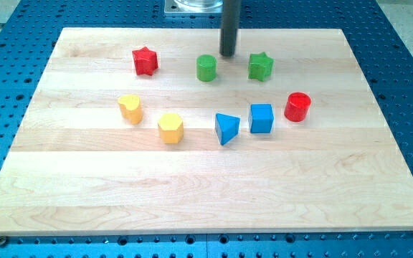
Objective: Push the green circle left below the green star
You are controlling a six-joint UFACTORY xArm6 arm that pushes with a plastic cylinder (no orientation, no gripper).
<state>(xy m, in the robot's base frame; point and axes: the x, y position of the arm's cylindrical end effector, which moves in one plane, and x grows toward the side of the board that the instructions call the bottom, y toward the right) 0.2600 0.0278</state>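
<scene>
Over on the view's left, well away from my tip, sits the red star-shaped block (pixel 145 61), and lower down the yellow heart-like block (pixel 130 108) with the yellow hexagonal block (pixel 171 127) just to its right, all on the pale wooden board (pixel 84 193). Now the centre: the green circle, a short green cylinder block (pixel 206 68), stands just below and to the left of my tip (pixel 228 55), close but apart from it. My tip itself, the lower end of the straight dark rod, is planted near the view's top, between the green circle and the green star-shaped block (pixel 261 66), which sits just to its right and slightly lower. No jaws on this rod, so nothing apart or together to call. Further below my tip, the blue triangular block (pixel 226 128) and the blue cube (pixel 262 118) sit side by side, and out to the right of them the red cylinder block (pixel 297 107).
</scene>
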